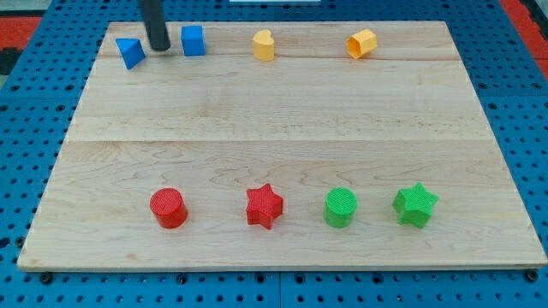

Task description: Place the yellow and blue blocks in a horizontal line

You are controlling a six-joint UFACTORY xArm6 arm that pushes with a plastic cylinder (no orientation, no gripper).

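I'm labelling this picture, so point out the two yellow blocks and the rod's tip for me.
Yellow heart block point(264, 45): camera view, middle of its front face.
Yellow hexagon block point(361, 43): camera view, centre of its body.
My tip point(159, 48): camera view, rod's very end, between the two blue blocks.

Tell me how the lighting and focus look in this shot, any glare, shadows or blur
Camera view: light is even and soft, no glare on the wooden board; shadows are faint, just under blocks like the red cylinder. Blocks look sharp. My tip sits between the blue triangular block and blue cube; the rod is cropped at the view's top.
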